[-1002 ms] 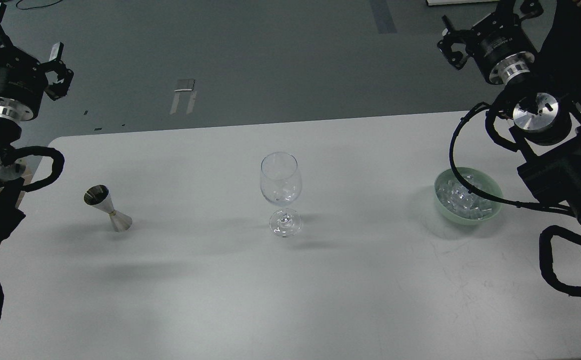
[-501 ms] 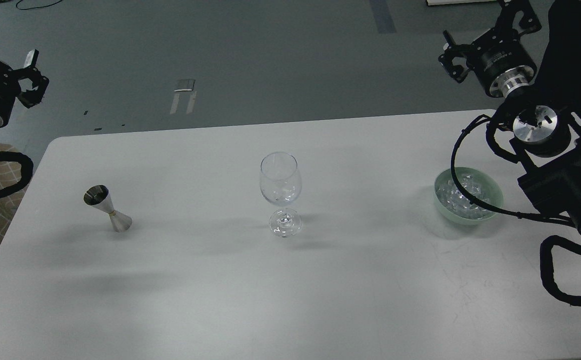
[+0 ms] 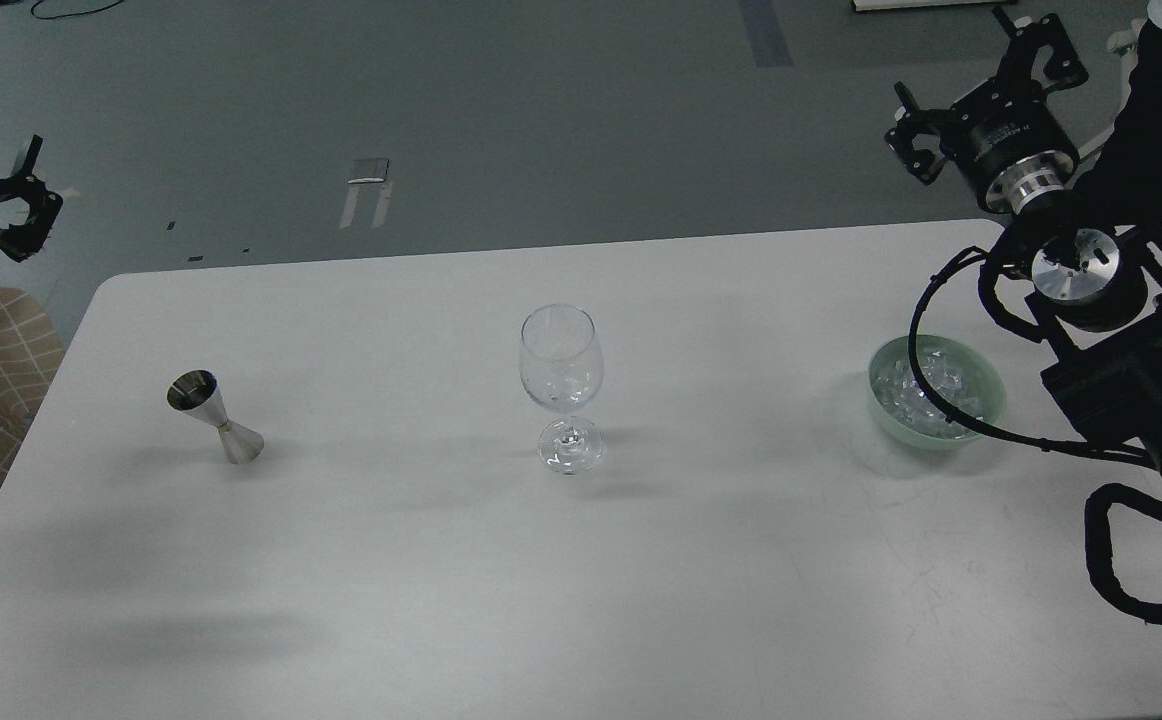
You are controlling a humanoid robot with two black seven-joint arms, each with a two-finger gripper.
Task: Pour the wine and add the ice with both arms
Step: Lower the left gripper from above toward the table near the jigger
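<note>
A clear stemmed wine glass (image 3: pixel 562 385) stands upright at the table's middle, empty; I cannot make out wine in it. Ice fills a pale green bowl (image 3: pixel 981 372) at the right. A steel jigger (image 3: pixel 214 415) stands at the left. My left gripper (image 3: pixel 23 195) is open and empty at the far left edge, off the table. My right gripper (image 3: pixel 981 75) is open and empty, high beyond the table's back right corner.
The white table (image 3: pixel 581 560) has its back edge near the top third and a rounded back left corner. A black cable (image 3: pixel 941 330) loops over the bowl. A person's dark clothing (image 3: pixel 1156 130) shows at top right.
My left arm has pulled back to the left and down, mostly out of view. My right gripper has shifted slightly right and down.
</note>
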